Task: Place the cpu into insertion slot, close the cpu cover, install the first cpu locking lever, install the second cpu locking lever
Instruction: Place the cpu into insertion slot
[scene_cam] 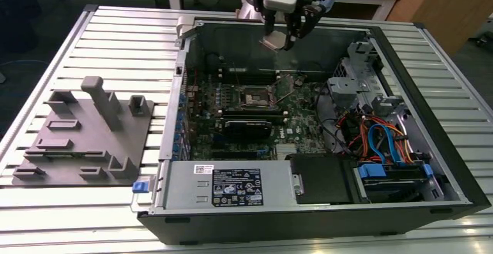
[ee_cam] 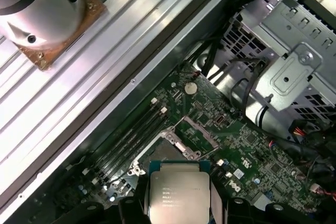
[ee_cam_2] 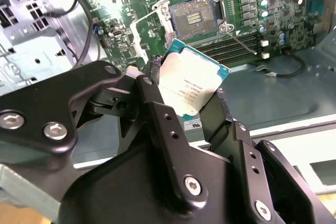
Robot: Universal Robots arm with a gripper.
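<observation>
The gripper (ee_cam_2: 187, 85) is clamped on the cpu (ee_cam_2: 195, 77), tilted above the bare insertion slot (ee_cam_2: 195, 17). Beside the slot, the cpu cover (ee_cam: 208, 132) seems swung open. Only the grasp step is done.

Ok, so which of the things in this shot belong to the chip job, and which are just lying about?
Part of the job:
- gripper, shut on the chip
- chip
- socket on the green board
- metal cover at the socket

Just lying about:
- grey fixture plate, on the exterior view's left
- power supply box
- blue and orange cables
</observation>
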